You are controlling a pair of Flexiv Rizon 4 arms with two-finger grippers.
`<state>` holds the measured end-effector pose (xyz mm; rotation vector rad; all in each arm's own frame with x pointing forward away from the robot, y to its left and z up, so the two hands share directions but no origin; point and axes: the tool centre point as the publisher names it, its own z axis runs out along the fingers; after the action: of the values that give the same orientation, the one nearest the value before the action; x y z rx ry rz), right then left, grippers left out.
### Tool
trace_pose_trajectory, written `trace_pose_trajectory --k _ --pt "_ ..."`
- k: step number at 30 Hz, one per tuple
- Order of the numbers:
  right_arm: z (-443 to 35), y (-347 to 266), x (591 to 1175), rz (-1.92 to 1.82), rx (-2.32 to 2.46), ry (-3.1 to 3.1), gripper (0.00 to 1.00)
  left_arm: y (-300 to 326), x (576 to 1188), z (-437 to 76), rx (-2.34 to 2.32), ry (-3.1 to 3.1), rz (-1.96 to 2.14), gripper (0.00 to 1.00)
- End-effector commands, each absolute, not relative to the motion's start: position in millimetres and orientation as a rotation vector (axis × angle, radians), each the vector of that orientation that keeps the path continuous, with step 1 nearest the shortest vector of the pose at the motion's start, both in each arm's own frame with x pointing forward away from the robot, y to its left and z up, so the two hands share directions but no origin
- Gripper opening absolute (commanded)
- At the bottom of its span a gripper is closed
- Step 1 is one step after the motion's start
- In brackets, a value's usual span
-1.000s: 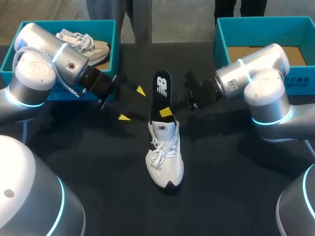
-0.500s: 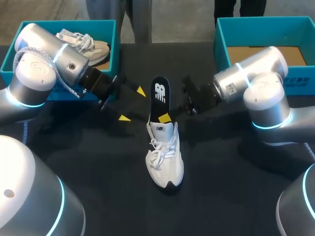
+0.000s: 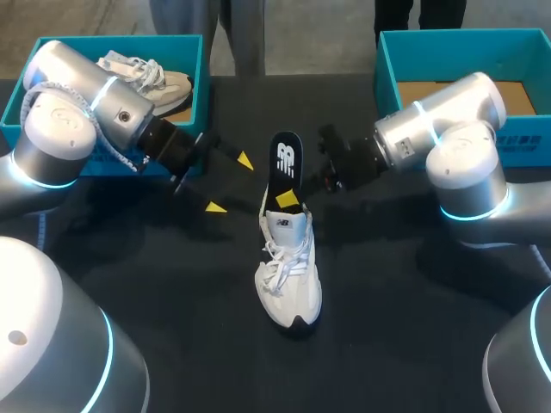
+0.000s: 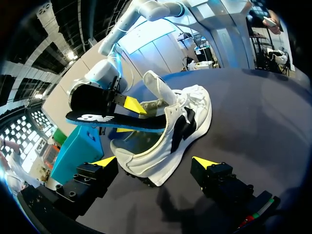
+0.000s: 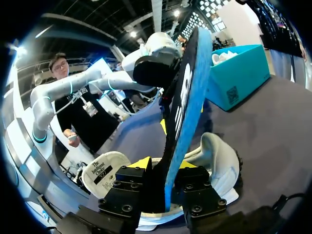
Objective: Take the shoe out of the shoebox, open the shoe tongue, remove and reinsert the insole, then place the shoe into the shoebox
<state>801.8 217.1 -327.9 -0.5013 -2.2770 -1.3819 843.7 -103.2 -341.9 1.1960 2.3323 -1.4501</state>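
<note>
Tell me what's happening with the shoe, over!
Right pincer shut on insole. Insole standing half out of white shoe. Left pincer open, beside shoe, touching nothing.

A black table [image 3: 387, 344] with a dull, dark top spans the whole view.

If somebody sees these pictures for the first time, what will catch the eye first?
A black insole sticks up out of the white sneaker in the middle of the table, clamped in the right gripper. The left gripper hangs open beside it; a second shoe lies in the left teal shoebox.
</note>
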Motion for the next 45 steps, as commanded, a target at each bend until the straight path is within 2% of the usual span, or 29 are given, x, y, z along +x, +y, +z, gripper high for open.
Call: trace_pose_trajectory --k 1,4,5,18,33,34,36,45 --pt "-334.5 222.4 812.0 -1.347 -0.479 -2.256 0.18 -101.7 840.0 -340.3 1.192 2.332 -1.441 1.0" --pt "-340.7 223.2 813.2 -1.317 -0.486 -2.231 0.02 -101.5 838.9 -339.9 1.191 2.33 -1.44 1.0" --pt "-341.9 223.2 813.3 -1.304 -0.487 -2.225 0.0 -101.4 838.7 -339.9 1.19 2.33 -1.44 1.0" --pt "-350.4 223.7 797.3 -1.108 -0.499 -2.194 0.0 -96.0 836.7 -343.5 1.163 2.327 -1.45 1.0" --pt "-356.1 224.2 778.3 -1.104 -0.551 -2.173 0.0 -98.9 839.9 -344.8 1.173 2.324 -1.46 1.0" --pt "-353.6 223.9 779.1 -1.109 -0.554 -2.179 0.08 -99.0 840.0 -344.8 1.174 2.324 -1.46 1.0" --pt "-348.8 223.9 781.1 -1.117 -0.552 -2.194 0.16 -99.0 840.1 -344.8 1.174 2.324 -1.46 1.0" --pt "-330.1 221.5 788.2 -1.142 -0.552 -2.247 0.27 -97.5 840.1 -344.3 1.169 2.319 -1.462 1.0"
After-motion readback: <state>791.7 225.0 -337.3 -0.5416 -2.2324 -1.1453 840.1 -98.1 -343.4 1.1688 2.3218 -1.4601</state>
